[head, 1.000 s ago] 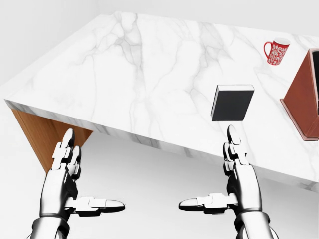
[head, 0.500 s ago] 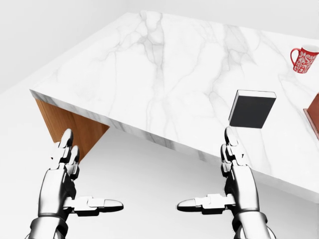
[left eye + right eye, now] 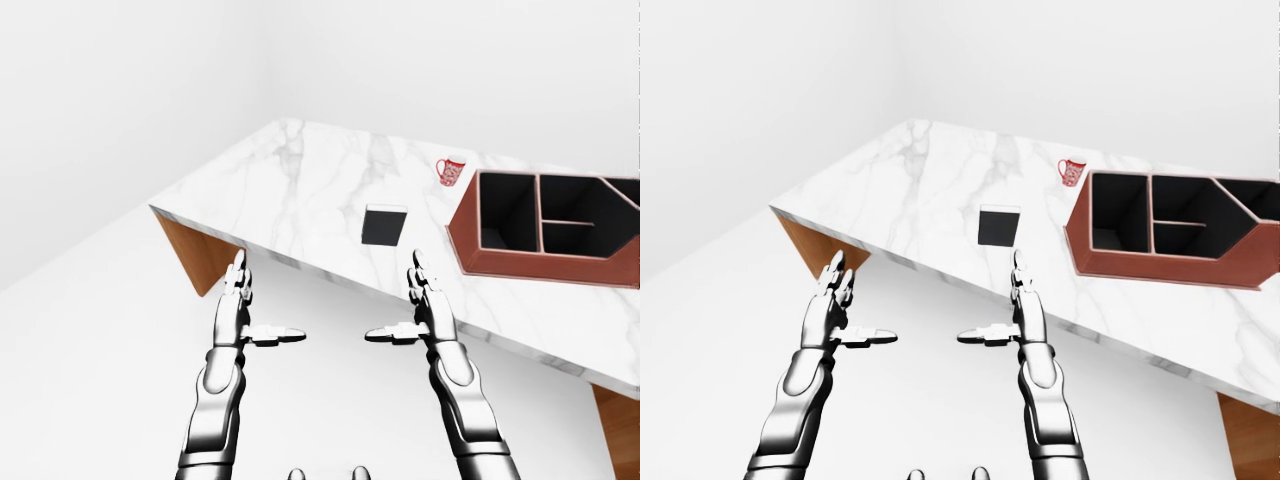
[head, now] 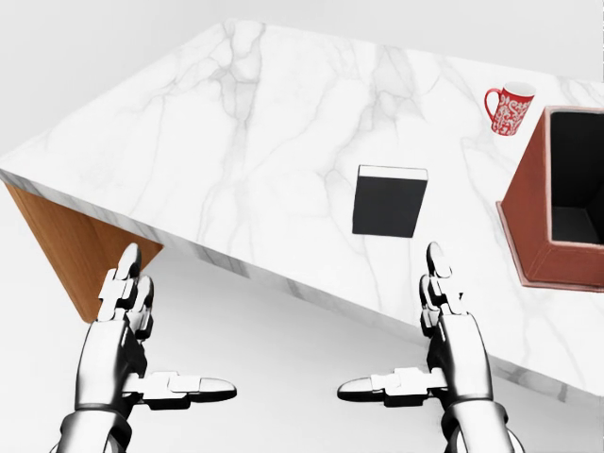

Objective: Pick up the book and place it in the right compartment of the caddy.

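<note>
A: How are the hands held?
B: The left hand (image 4: pixel 127 349) and right hand (image 4: pixel 444 344) are spread open, empty, short of the table (image 4: pixel 236 123).
A: And the book (image 4: pixel 389 201)?
B: Flat beyond the right hand, left of the caddy (image 3: pixel 560 225). The base should be squared first.

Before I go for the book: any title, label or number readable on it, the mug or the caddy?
None can be read.
Book: plain dark cover, no title or lettering showing.
Mug: red with a white pattern; decoration only, no letters can be made out.
Caddy: plain red-brown walls, no label or number.
Marble table: only grey veining.
</note>
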